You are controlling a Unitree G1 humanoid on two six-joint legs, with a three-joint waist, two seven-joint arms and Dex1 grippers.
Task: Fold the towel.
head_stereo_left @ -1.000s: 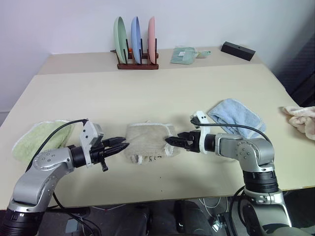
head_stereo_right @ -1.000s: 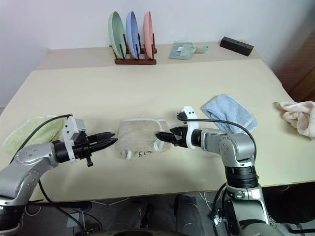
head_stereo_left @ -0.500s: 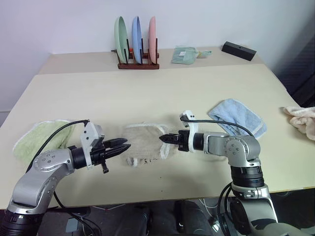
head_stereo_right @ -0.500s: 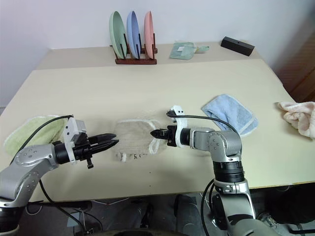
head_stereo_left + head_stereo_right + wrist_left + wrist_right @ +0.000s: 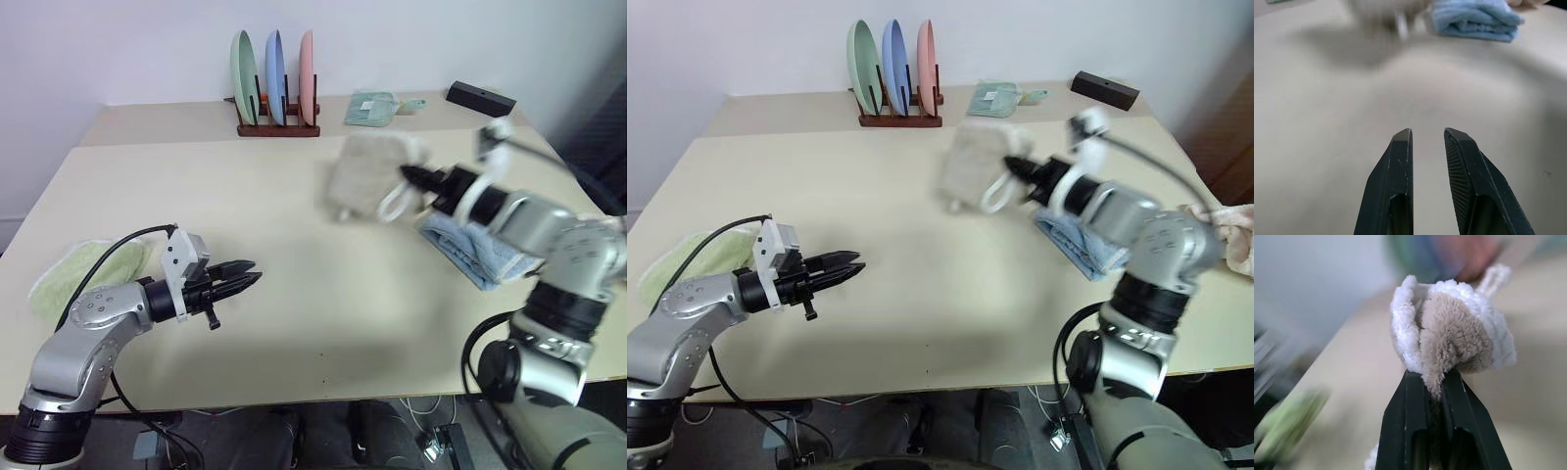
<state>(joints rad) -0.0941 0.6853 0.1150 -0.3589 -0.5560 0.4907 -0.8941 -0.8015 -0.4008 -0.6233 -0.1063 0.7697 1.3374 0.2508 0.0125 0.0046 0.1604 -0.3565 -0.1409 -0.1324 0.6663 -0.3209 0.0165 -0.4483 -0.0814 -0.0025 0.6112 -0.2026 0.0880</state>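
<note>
A wide, pale cream table with a smooth top carried everything, and a second cream surface butted against its far edge. A dark wooden rack stood on that far surface, holding three upright plates: green, blue and pink. Further along the far edge towards the right corner lay a small pale green dustpan, and near the far right corner a flat black rectangular box. A rumpled light green terry towel lay at the table's left edge. A folded light blue terry towel lay near the right edge. A crumpled pinkish cloth lay at the right edge.
</note>
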